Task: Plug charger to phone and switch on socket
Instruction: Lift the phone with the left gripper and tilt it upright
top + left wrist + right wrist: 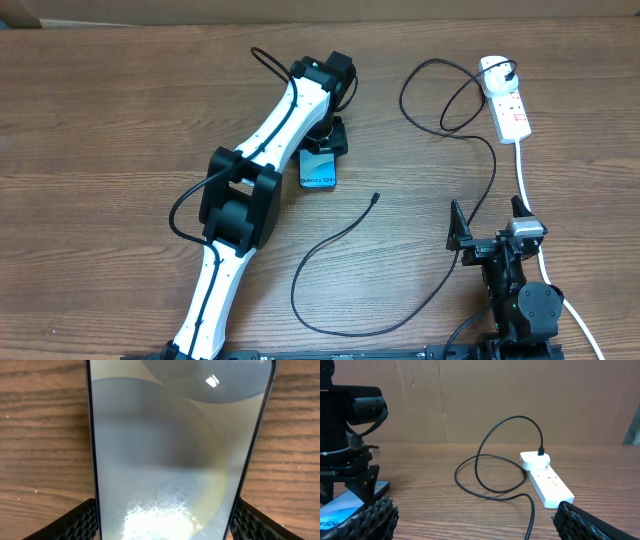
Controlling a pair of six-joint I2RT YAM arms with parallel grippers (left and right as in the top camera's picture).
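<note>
The phone (318,172), light blue, lies flat on the wooden table just below centre top. My left gripper (325,143) reaches down over its far end. In the left wrist view the phone (170,445) fills the gap and both black fingers (75,522) are beside its long edges. The charger (340,240) runs as a thin black cable from its plug (510,72) in the socket (505,95), loops across the table, and ends in a free tip (375,197) right of the phone. My right gripper (488,228) stands open and empty near the front right, far from the cable tip.
A thick white cord (525,175) runs from the socket down past my right arm. In the right wrist view the socket (547,482) and cable loops (490,460) lie ahead, with the left arm (350,435) and phone (345,505) at the left. A brown wall backs the table.
</note>
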